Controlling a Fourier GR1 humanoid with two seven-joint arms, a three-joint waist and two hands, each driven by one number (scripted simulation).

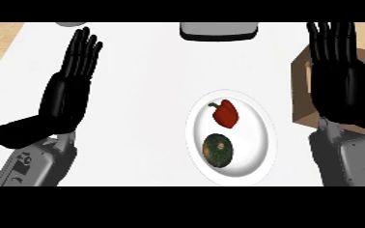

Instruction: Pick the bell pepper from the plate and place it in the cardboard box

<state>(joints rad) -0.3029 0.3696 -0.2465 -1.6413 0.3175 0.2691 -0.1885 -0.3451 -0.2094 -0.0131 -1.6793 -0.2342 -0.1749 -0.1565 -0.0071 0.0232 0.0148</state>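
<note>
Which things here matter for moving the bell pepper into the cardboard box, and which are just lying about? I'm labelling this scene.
Part of the job:
- bell pepper, red
- plate it lies on
- cardboard box, at the right, partly behind the right robot hand

Just lying about:
- dark green squash, also on the plate
- grey object at the far edge

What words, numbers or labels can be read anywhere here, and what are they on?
None can be read as text.
Left forearm: a small dark mark on its grey casing, too blurred to read.
White plate, red bell pepper, dark green squash: no lettering.
Cardboard box, partly hidden behind the right hand: no print on the part that shows.
Grey object at the counter's far edge: no label.
</note>
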